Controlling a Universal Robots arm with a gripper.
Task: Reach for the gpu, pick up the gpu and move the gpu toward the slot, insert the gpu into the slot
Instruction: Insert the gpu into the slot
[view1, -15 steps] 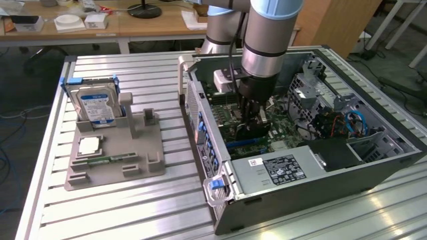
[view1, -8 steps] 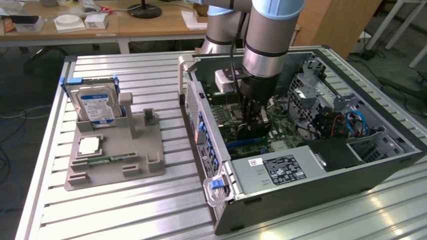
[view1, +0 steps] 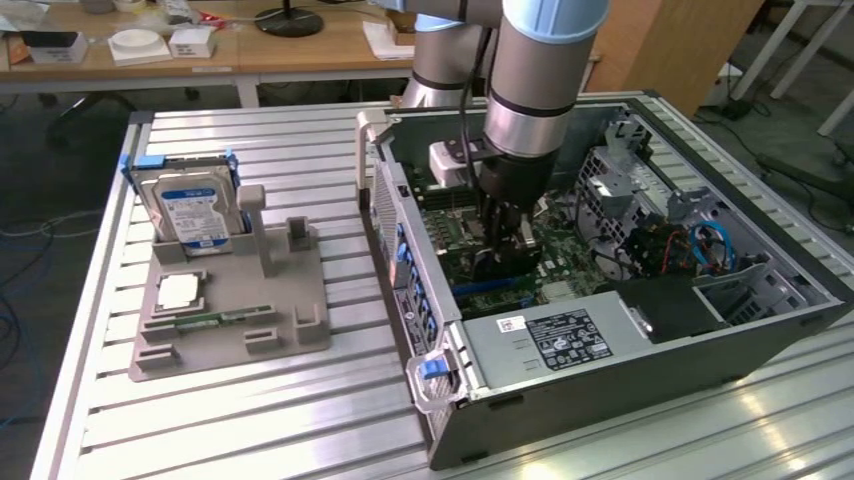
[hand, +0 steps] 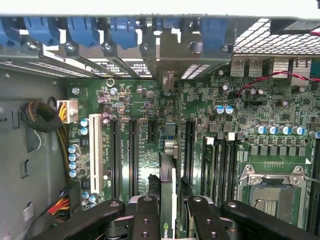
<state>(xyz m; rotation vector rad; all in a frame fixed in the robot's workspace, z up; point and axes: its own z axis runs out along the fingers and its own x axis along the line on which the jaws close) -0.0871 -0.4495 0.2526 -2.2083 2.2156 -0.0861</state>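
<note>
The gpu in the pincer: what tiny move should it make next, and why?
Probably ease it straight down, gently. The pincer holds the gpu edge-on over the motherboard, parallel to the long dark slots; whether it is seated cannot be told.

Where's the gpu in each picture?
Exterior view: gpu inside the case, gripped under the arm's end effector.
Wrist view: gpu seen edge-on between the end effector's fingers.
Shared landmark: the green motherboard.
</note>
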